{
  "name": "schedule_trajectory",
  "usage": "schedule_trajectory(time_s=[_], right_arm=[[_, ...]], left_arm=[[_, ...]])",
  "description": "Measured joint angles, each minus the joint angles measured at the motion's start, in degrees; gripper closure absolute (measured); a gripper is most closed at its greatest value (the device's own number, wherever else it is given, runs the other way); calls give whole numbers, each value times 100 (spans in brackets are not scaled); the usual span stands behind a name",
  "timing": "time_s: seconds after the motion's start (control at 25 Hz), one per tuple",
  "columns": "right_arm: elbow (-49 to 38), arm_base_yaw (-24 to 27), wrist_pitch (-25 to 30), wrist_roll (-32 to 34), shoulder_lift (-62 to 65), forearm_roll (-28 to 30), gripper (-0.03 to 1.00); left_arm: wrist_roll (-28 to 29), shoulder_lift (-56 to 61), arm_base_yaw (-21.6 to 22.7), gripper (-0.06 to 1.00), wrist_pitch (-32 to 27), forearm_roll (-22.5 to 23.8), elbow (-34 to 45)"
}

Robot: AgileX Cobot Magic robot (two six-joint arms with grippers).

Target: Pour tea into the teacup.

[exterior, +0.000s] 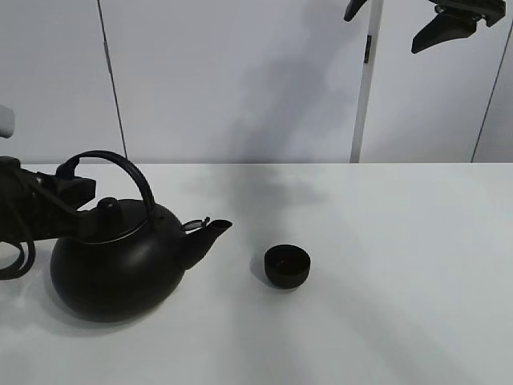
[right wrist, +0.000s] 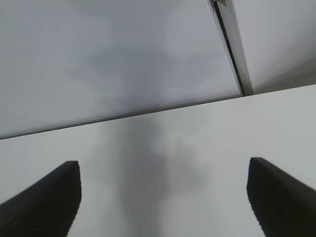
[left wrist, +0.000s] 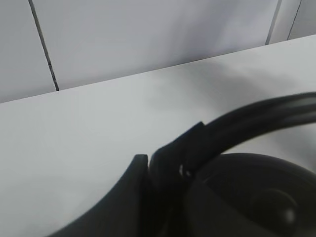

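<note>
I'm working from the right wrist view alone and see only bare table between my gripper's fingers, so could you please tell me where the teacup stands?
Observer: The teacup stands upright near the middle of the table in the high view. Your right gripper hangs high above, at that view's upper right.
Operator: Thank you. Where is the kettle, please?
Observer: The kettle sits on the table to the left of the teacup. Its spout points toward the teacup but is apart from it.
Operator: Does the left arm have hold of it?
Observer: Yes, the left gripper is shut on the kettle's arched handle.
</note>
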State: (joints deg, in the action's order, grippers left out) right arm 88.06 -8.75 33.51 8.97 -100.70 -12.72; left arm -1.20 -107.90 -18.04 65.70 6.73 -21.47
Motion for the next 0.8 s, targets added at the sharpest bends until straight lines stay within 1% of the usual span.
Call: schedule_trajectory(time_s=[0.4, 0.6, 0.8], right_arm=[[0, 0, 0, 0, 0, 0, 34], [0, 0, 0, 0, 0, 0, 34], [0, 0, 0, 0, 0, 0, 34]], left_arm=[[-5, 45, -2, 85, -66, -3, -4], [-51, 280, -2, 85, -608, 139, -176], [-63, 523, -2, 85, -1139, 520, -567]])
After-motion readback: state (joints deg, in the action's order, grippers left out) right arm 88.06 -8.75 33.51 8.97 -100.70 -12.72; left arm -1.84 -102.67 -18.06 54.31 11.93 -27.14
